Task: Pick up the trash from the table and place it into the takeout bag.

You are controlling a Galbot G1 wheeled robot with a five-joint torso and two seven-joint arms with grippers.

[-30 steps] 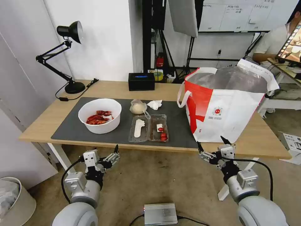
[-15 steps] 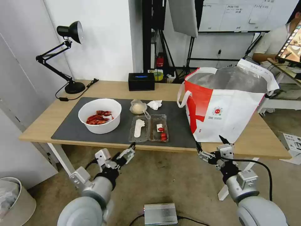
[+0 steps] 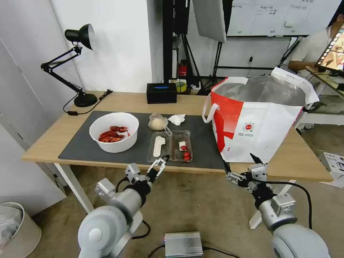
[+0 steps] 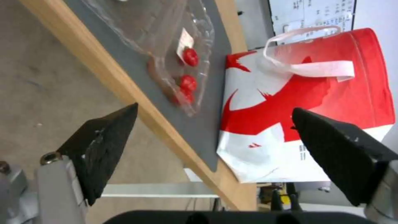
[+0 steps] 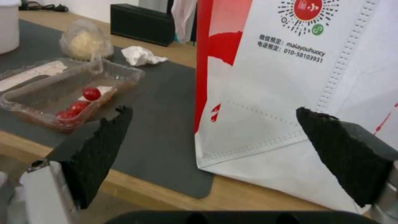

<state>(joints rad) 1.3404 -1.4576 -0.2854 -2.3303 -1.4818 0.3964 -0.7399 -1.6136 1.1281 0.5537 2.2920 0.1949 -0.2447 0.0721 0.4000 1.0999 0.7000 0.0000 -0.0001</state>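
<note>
On the table [image 3: 53, 136], a dark mat [image 3: 82, 150] carries the trash: a white bowl [image 3: 118, 146] of red shells, a clear tray [image 3: 170, 146] with red bits, a small bag [image 3: 157, 122] of beige stuff and a crumpled tissue [image 3: 177, 119]. The takeout bag [image 3: 258, 125] stands open at the right end. My left gripper [image 3: 159, 165] is open at the table's front edge, just below the tray [image 4: 174, 37]. Lower down, in front of the takeout bag [image 5: 290, 93], my right gripper [image 3: 239, 161] is open and holds nothing.
A black desk lamp [image 3: 77, 64] stands at the table's back left and a black box [image 3: 161, 92] at the back middle. On the floor are a silver box [image 3: 183, 243] between my arms and a waste bin [image 3: 14, 229] at the far left.
My left arm has swung right and up, from below the bowl to the table edge under the tray. The right arm has barely moved.
</note>
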